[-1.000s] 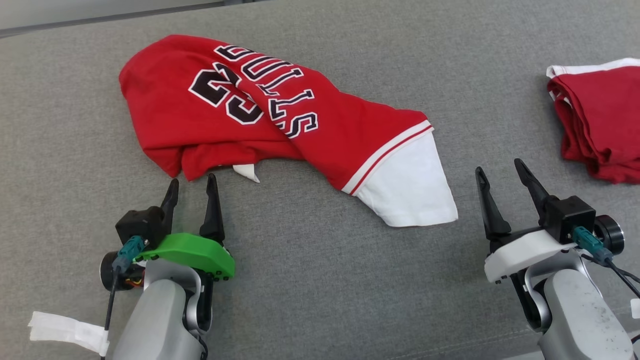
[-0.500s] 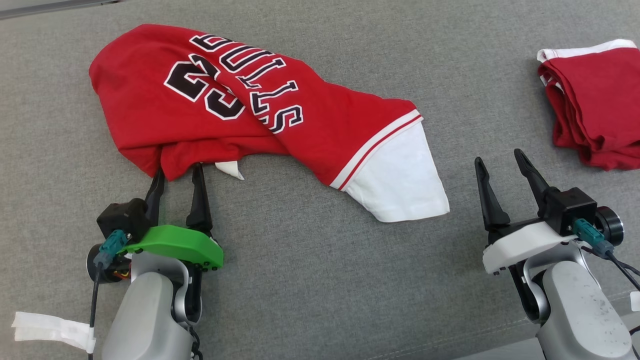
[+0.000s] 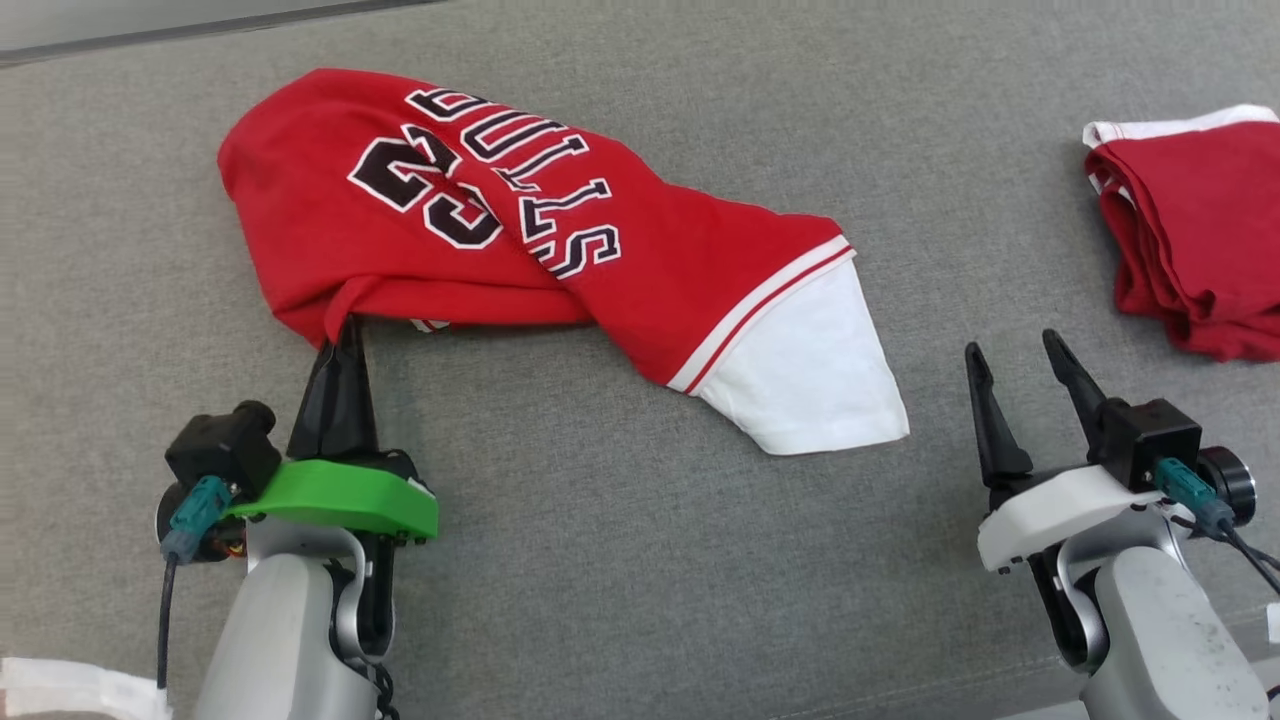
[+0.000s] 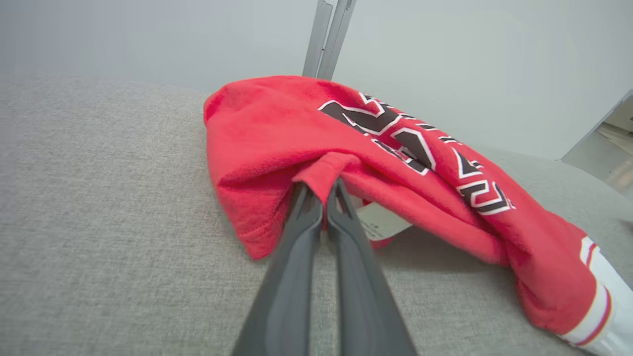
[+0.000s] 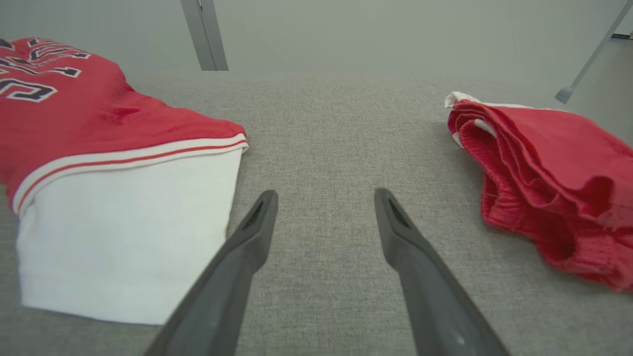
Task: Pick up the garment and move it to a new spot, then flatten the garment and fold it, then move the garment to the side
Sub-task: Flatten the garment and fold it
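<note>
We now pinch the jersey point(image 3: 640, 260) at its 7 o'clock edge with our left gripper point(image 3: 345, 328), open moments ago, so lifting can begin; right gripper point(image 3: 1011, 345) gapes empty.

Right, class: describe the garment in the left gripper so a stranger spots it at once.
On the grey fabric surface, toward its left, lies a red jersey, its near edge pinched by the left gripper. Unlike the folded red garment at the right, it bears black lettering, a number and a white panel.

two garments (jersey point(image 3: 330, 250), red bundle point(image 3: 1190, 230)); two hands: left hand point(image 3: 340, 345), right hand point(image 3: 1011, 345)
</note>
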Available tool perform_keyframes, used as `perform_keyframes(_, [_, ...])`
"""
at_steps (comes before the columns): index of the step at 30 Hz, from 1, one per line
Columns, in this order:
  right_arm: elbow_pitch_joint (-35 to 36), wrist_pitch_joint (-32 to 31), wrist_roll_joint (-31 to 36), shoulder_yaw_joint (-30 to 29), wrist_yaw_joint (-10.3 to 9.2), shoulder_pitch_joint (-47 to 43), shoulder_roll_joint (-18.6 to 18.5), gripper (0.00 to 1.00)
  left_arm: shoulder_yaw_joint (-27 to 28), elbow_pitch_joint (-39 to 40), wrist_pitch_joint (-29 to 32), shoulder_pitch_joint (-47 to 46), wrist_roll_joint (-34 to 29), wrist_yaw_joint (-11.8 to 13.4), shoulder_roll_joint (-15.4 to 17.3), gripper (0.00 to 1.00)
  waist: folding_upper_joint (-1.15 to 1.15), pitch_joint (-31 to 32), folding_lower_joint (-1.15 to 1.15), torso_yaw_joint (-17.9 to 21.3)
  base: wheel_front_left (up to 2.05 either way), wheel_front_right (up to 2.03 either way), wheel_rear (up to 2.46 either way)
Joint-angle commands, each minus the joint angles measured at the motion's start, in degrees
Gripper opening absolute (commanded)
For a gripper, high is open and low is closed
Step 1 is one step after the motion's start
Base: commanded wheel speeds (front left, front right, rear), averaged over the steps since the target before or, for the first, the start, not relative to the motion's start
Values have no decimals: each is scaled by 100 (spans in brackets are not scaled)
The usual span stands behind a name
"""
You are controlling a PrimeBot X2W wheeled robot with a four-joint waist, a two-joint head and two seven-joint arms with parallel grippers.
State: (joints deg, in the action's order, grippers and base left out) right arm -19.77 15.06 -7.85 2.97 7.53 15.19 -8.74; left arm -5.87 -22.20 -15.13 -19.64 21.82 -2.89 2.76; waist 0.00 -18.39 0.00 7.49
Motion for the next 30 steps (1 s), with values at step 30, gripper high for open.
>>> perform_keyframes(30, [-295, 13, -25, 60, -9, -429, 200, 100, 82, -525, 1, 1164, -435, 83, 27, 2, 0, 819, 0, -517, 0, 0, 0])
